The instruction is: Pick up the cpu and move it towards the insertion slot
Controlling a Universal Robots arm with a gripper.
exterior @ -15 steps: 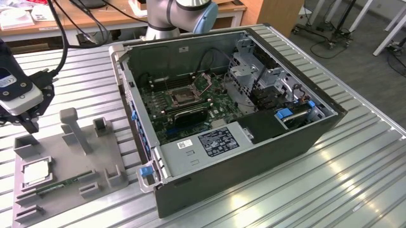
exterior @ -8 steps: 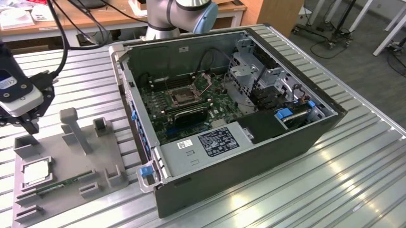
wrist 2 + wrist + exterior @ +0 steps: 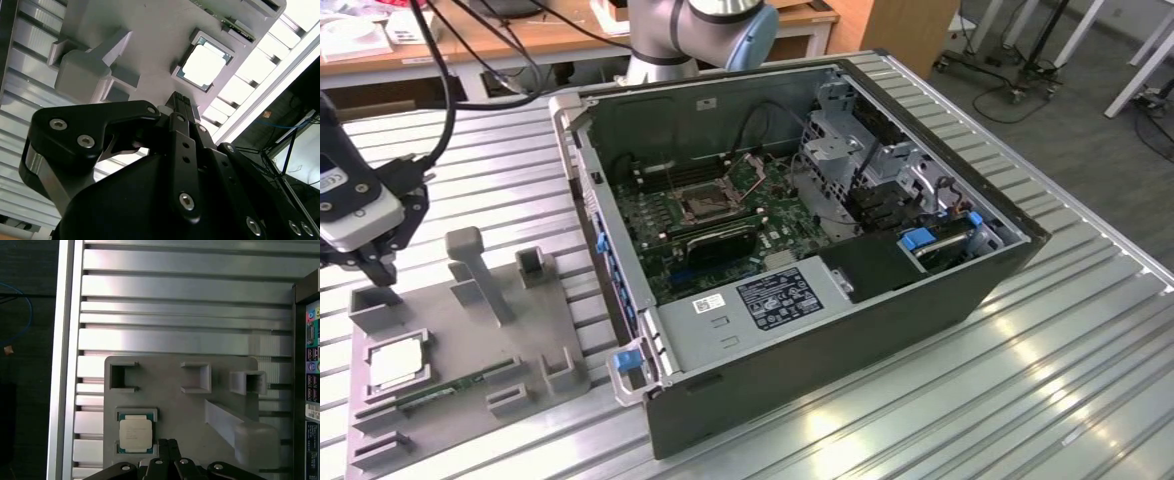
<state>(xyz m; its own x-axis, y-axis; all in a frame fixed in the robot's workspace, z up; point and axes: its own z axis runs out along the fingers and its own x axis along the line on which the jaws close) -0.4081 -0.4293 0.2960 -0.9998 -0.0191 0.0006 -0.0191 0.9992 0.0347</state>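
1. The gripper (image 3: 376,268) hangs over one end of the grey fixture plate (image 3: 534,335). Its two fingers are pressed together with nothing between them.
2. The cpu (image 3: 135,432) lies flat in its square pocket on the plate, silvery face up. In both wrist views it sits just beside the closed fingertips (image 3: 180,100), below them and untouched.
3. A green memory stick (image 3: 454,388) lies on the plate beyond the cpu, farther from the gripper.
4. A tall grey post (image 3: 467,262) stands on the plate near the gripper, on the side opposite the cpu in the first wrist view.
5. The insertion slot (image 3: 700,205) sits on the green board inside the open computer case (image 3: 854,330), well apart from the gripper.
6. Plate and case rest on a slatted metal table (image 3: 1081,340).
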